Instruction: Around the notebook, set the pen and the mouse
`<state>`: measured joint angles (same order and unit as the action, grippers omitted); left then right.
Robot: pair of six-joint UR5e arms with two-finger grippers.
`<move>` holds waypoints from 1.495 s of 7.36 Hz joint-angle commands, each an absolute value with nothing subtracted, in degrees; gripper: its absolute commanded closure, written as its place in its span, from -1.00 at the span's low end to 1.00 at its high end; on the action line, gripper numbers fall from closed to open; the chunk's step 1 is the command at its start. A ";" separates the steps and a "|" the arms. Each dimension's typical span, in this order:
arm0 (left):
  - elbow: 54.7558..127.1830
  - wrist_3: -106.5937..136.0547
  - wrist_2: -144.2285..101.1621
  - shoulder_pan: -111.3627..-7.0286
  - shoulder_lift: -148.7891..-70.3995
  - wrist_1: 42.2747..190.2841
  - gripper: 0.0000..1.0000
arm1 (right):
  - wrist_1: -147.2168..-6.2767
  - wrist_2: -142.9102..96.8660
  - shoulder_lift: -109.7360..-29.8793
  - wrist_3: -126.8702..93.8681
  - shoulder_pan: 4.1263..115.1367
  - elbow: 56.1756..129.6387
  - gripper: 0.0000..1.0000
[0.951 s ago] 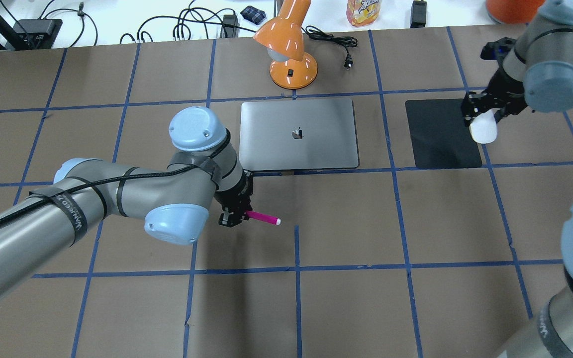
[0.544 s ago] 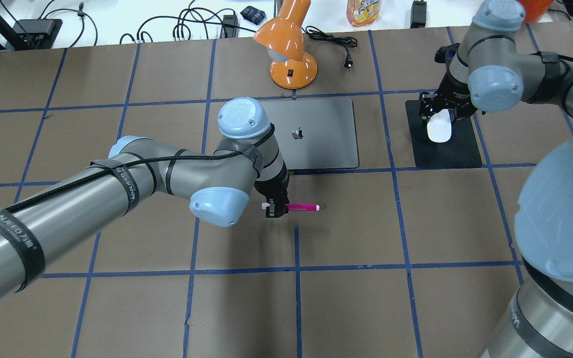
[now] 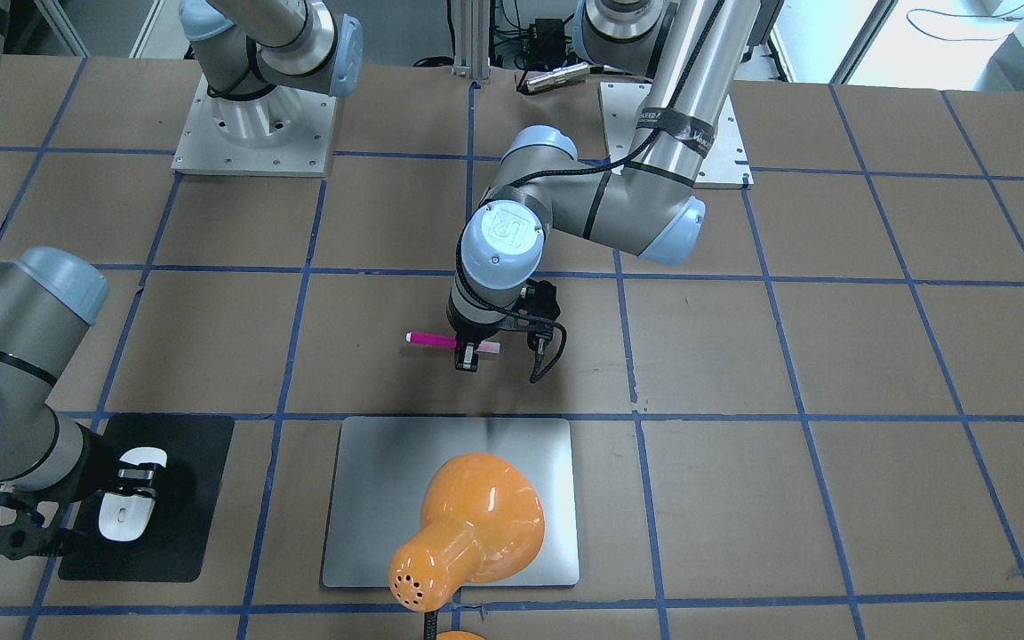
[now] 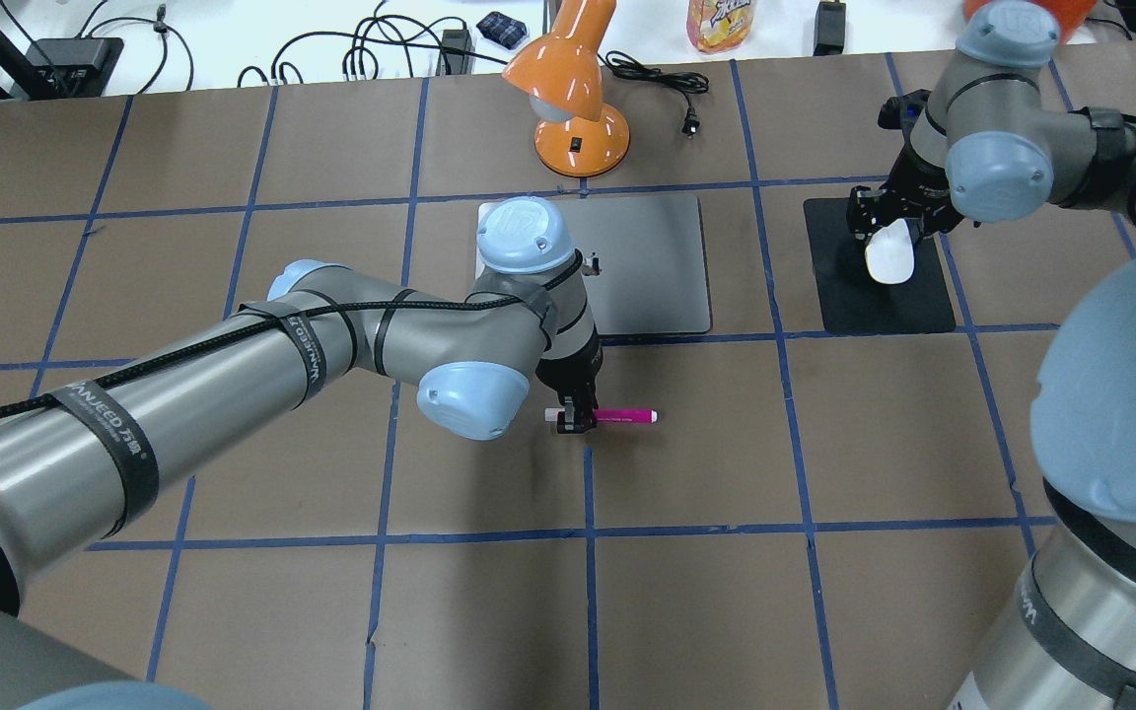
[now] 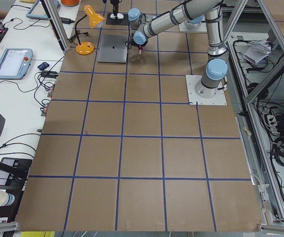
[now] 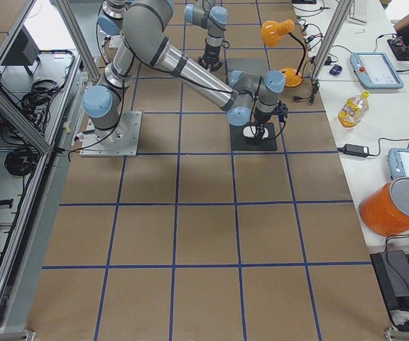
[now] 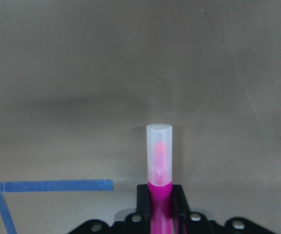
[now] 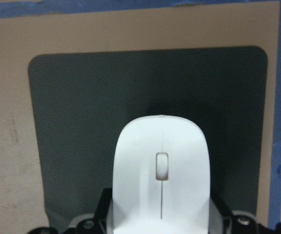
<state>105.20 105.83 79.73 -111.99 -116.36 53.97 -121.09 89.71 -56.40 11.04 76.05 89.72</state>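
Left jaws clamp pen (image 4: 620, 415) near notebook (image 4: 649, 268); lamp (image 4: 580, 138) beyond.

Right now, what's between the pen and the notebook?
Only bare table paper crossed by one blue tape line separates the pen, held in the left gripper, from the notebook. The front-facing view shows it best.

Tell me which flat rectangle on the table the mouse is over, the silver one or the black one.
The black mat, the smaller matte one: the right claw holds the mouse over it. The silver notebook lies apart with no mouse near it.
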 commanded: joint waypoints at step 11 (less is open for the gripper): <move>105.91 90.82 86.92 -109.61 -111.29 57.64 -1.00 | -121.73 88.94 -57.30 12.13 76.02 89.13 -1.00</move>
